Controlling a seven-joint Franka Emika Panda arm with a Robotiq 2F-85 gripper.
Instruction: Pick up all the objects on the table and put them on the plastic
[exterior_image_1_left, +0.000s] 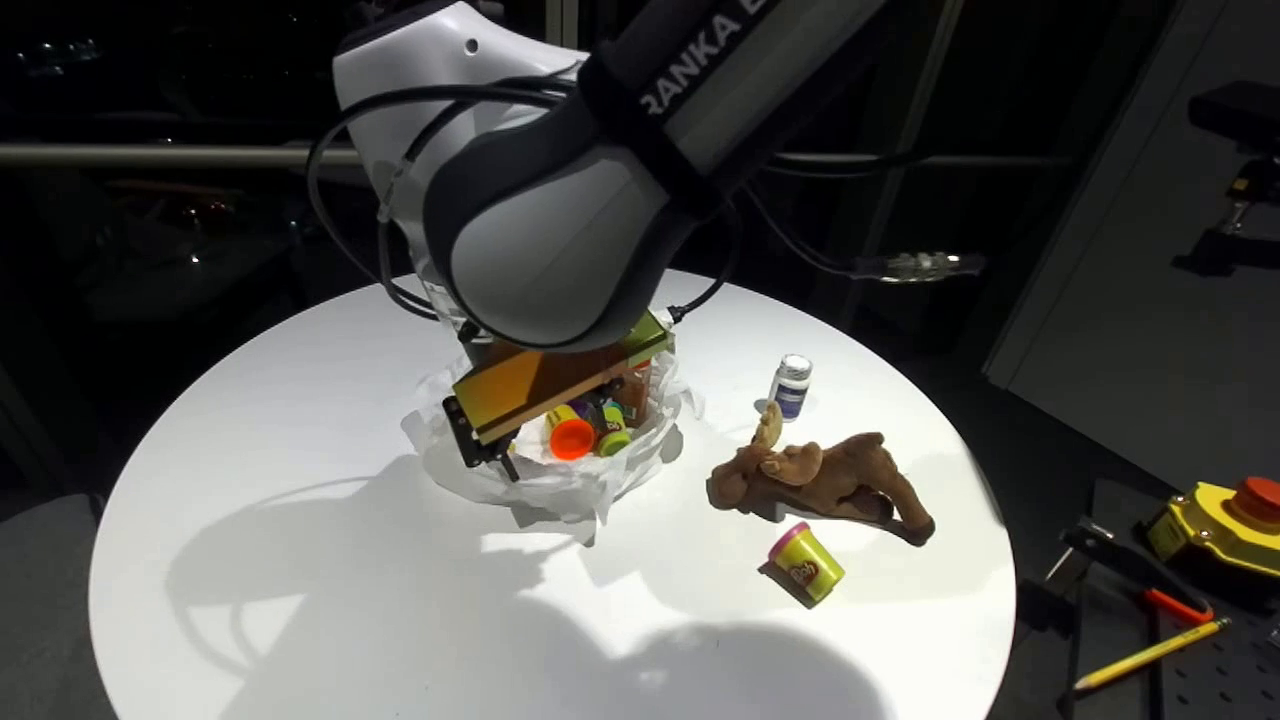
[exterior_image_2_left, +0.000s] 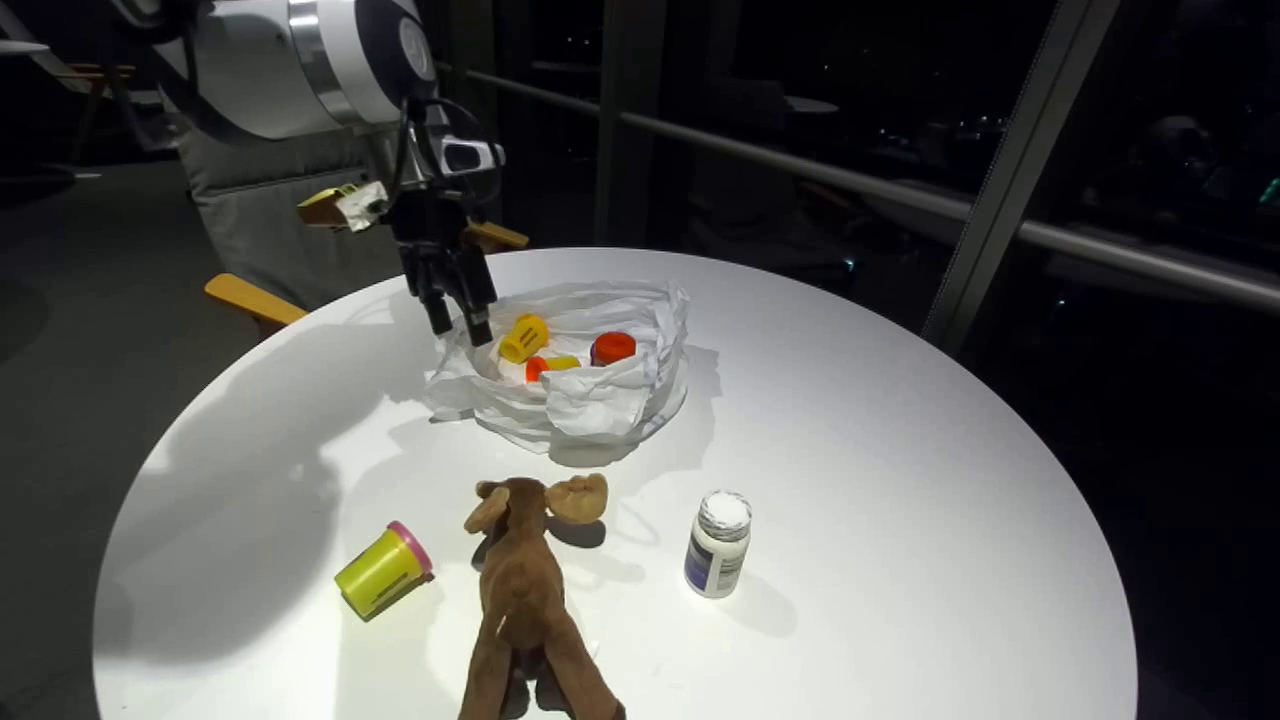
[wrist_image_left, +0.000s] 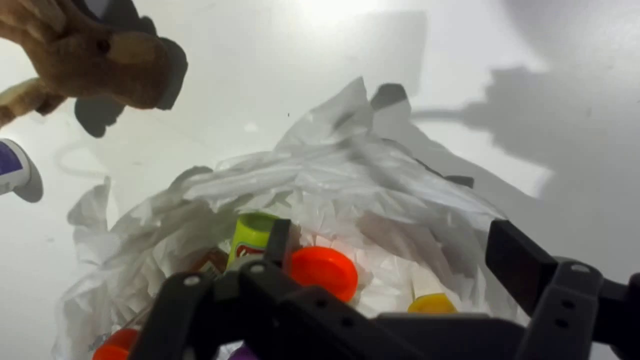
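The crumpled white plastic (exterior_image_1_left: 540, 490) lies on the table like a shallow nest; it also shows in an exterior view (exterior_image_2_left: 600, 405) and the wrist view (wrist_image_left: 320, 170). Inside are an orange-lidded tub (exterior_image_1_left: 570, 437), a green tub (exterior_image_1_left: 612, 438), a yellow tub (exterior_image_2_left: 524, 338) and a red-lidded container (exterior_image_2_left: 613, 348). On the bare table are a brown plush moose (exterior_image_1_left: 850, 475), a yellow tub with a pink lid (exterior_image_1_left: 808, 565) and a white bottle (exterior_image_1_left: 791, 387). My gripper (wrist_image_left: 400, 255) is open above the plastic, nothing between its fingers; it also shows in an exterior view (exterior_image_2_left: 461, 328).
The round white table (exterior_image_2_left: 900, 480) carries everything. The moose (exterior_image_2_left: 525, 590) lies between the pink-lidded tub (exterior_image_2_left: 383, 570) and the upright bottle (exterior_image_2_left: 717, 550). A wooden-armed chair (exterior_image_2_left: 255, 297) stands beside the table. A yellow emergency stop (exterior_image_1_left: 1215, 530) and a pencil (exterior_image_1_left: 1150, 655) are off its edge.
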